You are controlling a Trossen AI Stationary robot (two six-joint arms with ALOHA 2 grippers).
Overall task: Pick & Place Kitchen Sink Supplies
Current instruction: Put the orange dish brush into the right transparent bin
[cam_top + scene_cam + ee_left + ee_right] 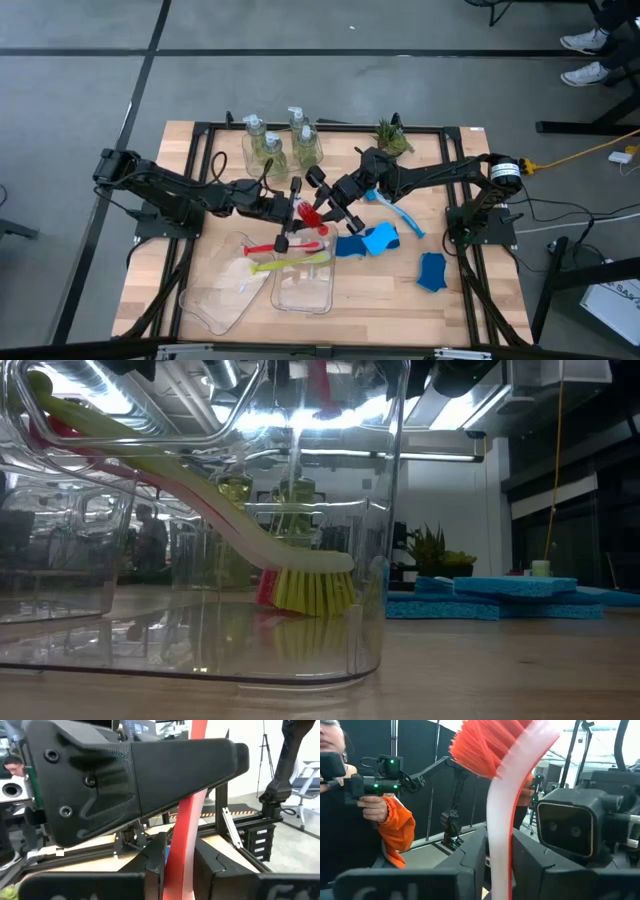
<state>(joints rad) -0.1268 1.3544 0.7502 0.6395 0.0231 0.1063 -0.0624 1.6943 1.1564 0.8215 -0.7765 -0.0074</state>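
At the high view's centre, both grippers met on the red brush (pixel 313 213): left gripper (pixel 291 211) and right gripper (pixel 330 208) each seemingly clamped on it, above the trays (pixel 300 290).

A red brush (pixel 312 212) with a white handle is held up between both end effectors near the middle of the table, bristles upward in the right wrist view. A yellow-green brush (pixel 292 261) and another red one (pixel 285 246) lie across the clear trays. Four pump bottles (pixel 275 145) stand at the back; blue sponges (pixel 366 241) and a blue brush (pixel 402 215) lie to the right.
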